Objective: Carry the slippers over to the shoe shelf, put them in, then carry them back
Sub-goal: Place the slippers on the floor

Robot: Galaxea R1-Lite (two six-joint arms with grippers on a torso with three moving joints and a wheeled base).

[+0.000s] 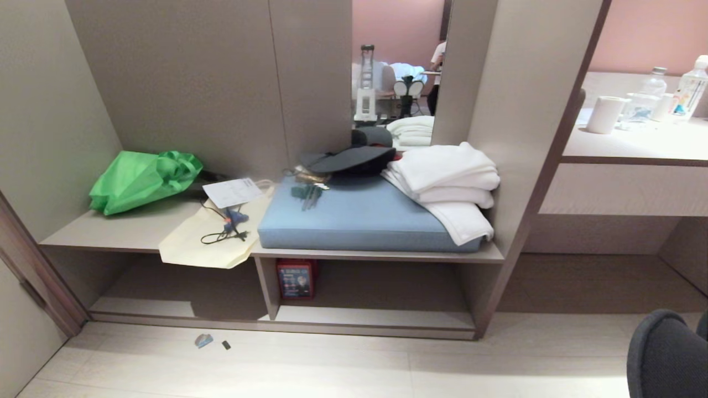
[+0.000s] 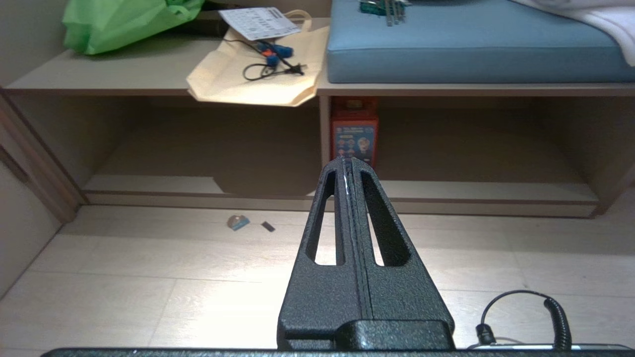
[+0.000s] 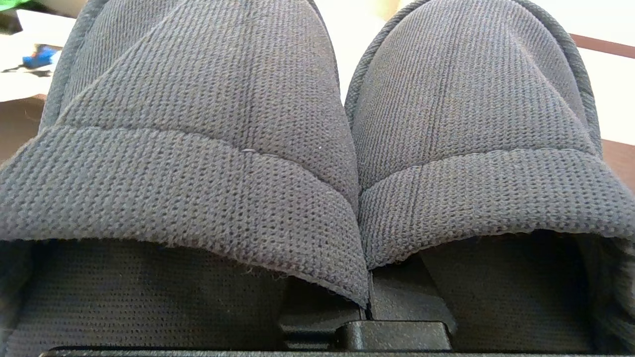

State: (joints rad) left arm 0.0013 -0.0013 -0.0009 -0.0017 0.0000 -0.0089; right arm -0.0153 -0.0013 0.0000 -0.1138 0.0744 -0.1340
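Observation:
The slippers, dark grey knitted fabric, fill the right wrist view side by side with their toes pointing away. My right gripper is shut on their two touching inner edges, one finger inside each slipper; its fingertips are hidden by the fabric. In the head view the slippers show at the lower right corner, above the floor. The shoe shelf is the low left cubby of the bench unit, also seen ahead in the left wrist view. My left gripper hangs shut and empty, pointing at the divider.
On the bench top lie a green bag, a cream tote with cables, a blue cushion, white towels and a dark hat. A red box stands in the right cubby. Two small scraps lie on the floor.

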